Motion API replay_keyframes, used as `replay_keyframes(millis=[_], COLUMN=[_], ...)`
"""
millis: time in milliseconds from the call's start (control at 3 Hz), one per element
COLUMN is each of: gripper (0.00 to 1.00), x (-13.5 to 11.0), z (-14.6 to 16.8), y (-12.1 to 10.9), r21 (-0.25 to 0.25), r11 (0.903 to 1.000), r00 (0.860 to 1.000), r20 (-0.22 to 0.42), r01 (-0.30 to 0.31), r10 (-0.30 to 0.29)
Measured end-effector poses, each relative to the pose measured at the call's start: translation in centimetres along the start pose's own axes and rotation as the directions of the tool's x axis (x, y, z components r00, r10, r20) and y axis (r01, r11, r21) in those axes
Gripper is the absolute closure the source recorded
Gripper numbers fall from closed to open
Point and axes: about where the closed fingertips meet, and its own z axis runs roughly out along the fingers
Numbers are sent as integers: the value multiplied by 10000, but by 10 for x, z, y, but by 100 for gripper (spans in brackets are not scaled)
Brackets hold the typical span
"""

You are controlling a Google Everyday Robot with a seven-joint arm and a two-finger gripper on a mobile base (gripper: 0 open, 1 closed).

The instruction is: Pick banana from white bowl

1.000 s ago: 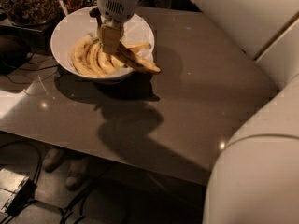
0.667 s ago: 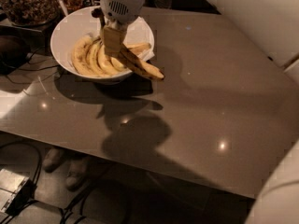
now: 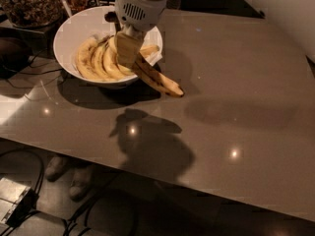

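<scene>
The white bowl (image 3: 74, 33) stands at the back left of the grey table (image 3: 236, 107) and holds several yellow bananas (image 3: 98, 63). My gripper (image 3: 129, 53) hangs over the bowl's right side, shut on the banana (image 3: 157, 77). That banana is yellow with dark streaks. It slants down to the right, out over the bowl's rim, with its dark tip above the tabletop.
A clear container of brown granola-like food (image 3: 29, 4) stands behind the bowl at the back left. Cables (image 3: 29, 73) lie left of the bowl. Below the table's front edge there are shoes (image 3: 69, 176) and a small box (image 3: 15, 200) on the floor.
The banana has come up and moved right, so more of it sticks out past the bowl's rim. The large white arm part at the right has swung partly out of view.
</scene>
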Motion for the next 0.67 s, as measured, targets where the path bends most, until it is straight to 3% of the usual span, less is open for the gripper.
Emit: replay_keyframes(millis=[667], gripper=[100], x=[22], z=[0], y=[30], r21=[-354], r11=[9915], r00=[9921], r20=[-62], r01=[-1251], r10=[1250])
